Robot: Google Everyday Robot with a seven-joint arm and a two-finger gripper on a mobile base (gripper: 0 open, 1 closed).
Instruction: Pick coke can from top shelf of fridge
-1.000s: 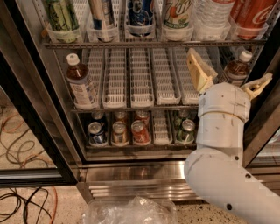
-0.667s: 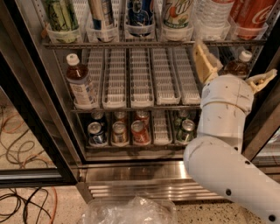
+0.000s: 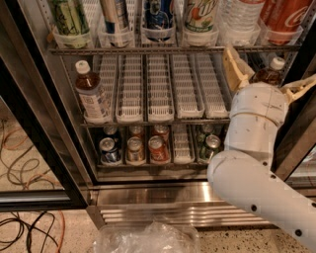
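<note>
Right of frame, the end effector [image 3: 271, 65], fingers [image 3: 235, 66] spread, sits below the top shelf [image 3: 148, 50], probably opened ready to rise around the coke can [image 3: 287, 15] at upper right.

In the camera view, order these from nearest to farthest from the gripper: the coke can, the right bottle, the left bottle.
The open gripper is at the middle shelf's right end.
1. Right bottle, just at the gripper.
2. Coke can, top shelf, above it.
3. Left bottle, far left.
</note>
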